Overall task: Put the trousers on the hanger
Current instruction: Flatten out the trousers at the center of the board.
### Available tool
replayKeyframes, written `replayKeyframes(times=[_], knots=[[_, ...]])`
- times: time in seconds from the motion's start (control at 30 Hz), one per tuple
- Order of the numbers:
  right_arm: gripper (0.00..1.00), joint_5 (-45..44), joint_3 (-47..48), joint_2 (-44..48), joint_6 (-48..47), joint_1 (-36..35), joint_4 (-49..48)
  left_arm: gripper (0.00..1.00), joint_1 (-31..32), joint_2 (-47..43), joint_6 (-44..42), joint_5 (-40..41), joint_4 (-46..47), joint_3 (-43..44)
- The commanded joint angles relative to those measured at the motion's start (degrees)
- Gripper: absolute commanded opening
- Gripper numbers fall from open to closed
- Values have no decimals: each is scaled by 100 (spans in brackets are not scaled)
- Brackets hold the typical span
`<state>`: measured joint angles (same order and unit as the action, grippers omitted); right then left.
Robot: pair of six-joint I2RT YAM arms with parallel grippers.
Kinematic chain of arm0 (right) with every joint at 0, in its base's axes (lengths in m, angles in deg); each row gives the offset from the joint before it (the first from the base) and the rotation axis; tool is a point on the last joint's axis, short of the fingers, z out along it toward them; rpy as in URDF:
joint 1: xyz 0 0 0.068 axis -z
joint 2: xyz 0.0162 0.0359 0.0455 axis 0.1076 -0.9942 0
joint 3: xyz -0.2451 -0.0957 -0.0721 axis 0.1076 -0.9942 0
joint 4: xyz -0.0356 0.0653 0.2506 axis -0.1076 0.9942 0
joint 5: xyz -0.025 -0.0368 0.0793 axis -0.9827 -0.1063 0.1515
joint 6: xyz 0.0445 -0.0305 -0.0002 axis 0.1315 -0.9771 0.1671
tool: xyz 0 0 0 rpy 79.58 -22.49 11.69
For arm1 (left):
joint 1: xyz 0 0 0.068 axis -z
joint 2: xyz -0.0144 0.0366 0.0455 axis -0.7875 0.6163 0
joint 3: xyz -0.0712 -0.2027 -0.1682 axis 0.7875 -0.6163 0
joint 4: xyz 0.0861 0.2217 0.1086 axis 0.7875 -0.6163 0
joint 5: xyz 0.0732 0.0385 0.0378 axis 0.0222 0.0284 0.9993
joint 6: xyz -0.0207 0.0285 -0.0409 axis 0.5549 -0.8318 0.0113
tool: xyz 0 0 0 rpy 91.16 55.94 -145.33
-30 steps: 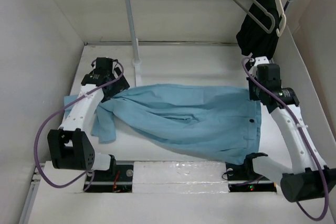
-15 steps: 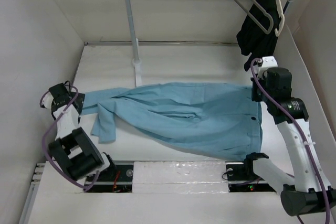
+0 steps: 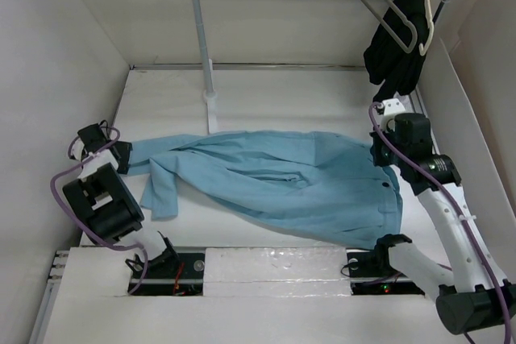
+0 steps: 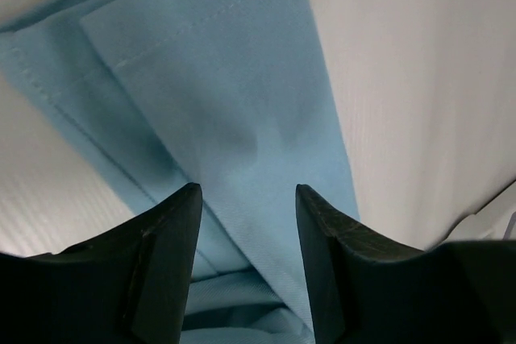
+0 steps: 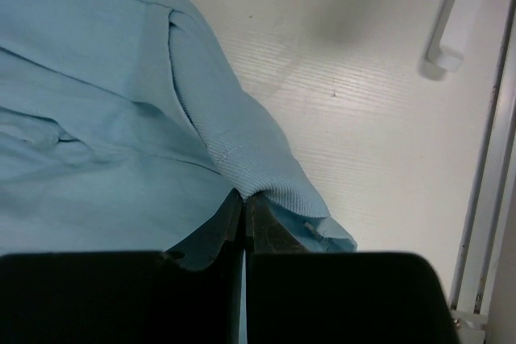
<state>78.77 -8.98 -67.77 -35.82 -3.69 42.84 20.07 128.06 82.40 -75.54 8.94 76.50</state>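
The light blue trousers (image 3: 274, 179) lie spread flat across the table, legs to the left and waist with its dark button (image 3: 387, 185) to the right. My left gripper (image 3: 122, 157) is at the end of a leg; in the left wrist view it (image 4: 244, 191) is open, with the cuff cloth (image 4: 218, 94) lying between and under the fingers. My right gripper (image 3: 377, 155) is at the far waist corner; in its wrist view it (image 5: 243, 197) is shut on a fold of the waistband (image 5: 250, 159). The thin grey hanger (image 3: 379, 6) hangs on the rail at the top right.
A black garment (image 3: 399, 38) on a cream-white hanger (image 3: 433, 26) hangs beside the grey one. The rack's upright pole (image 3: 201, 38) stands at the back middle, its foot near the trousers. White walls close in left and right.
My left arm swung out to the left and reached the end of the trouser leg. My right gripper moved left and nearer, bunching the waist corner.
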Motion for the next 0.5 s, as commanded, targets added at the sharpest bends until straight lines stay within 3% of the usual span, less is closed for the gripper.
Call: replayKeyframes(times=[0.0, 0.23, 0.47], knots=[[0, 106, -91, 86, 115, -146, -312, 46, -3, 177, -21, -157, 302, 231], [0, -386, 181, 68, 142, -208, -215, 42, -3, 336, 32, -35, 39, 214], [0, -404, 295, 42, 116, -156, -206, 53, -3, -384, 67, 318, -182, -32]])
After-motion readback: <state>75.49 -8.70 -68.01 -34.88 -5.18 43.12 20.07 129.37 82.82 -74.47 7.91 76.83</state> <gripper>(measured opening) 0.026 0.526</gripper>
